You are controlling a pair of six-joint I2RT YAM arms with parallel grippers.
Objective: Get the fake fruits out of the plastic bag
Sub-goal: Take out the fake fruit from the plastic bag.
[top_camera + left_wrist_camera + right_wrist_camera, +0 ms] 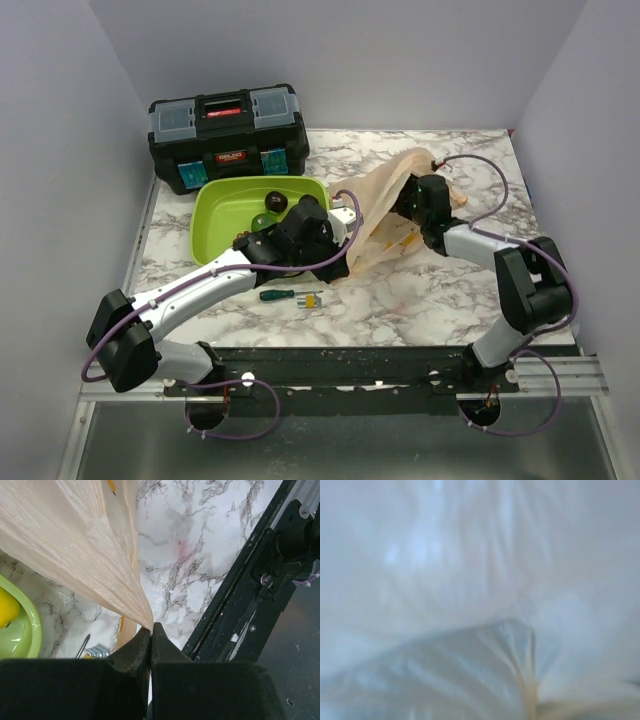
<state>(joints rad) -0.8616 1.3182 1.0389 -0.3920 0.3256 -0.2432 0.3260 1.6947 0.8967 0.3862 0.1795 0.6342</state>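
Pinching a corner of the plastic bag (380, 200) between closed jaws, the left tool (151, 632) holds the thin film taut, so that it fans up and away toward eleven o'clock in the left wrist view. From above, the bag lies on the counter (400, 300) at about one o'clock from the middle, with the green tray (225, 215) just beside it at eleven. A dark fruit (275, 203) already sits in the tray, and the left wrist view catches a yellow fruit (6, 609) there too. The right tool (412, 205) is pushed in at the bag's three o'clock side. Its own camera shows only blurred pale film, so whether it is open or closed cannot be told, nor whether it has anything.

The bag looks very light, limp and crinkly. It will probably slide and bunch rather than resist, so a firm pinch on an edge or corner, as the left tool has, seems the right hold. The fruits look glossy, hard and rounded, likely light but slippery. Each is best taken across its widest part, and film caught between jaw and fruit could spoil the grip. What remains inside the bag cannot be made out
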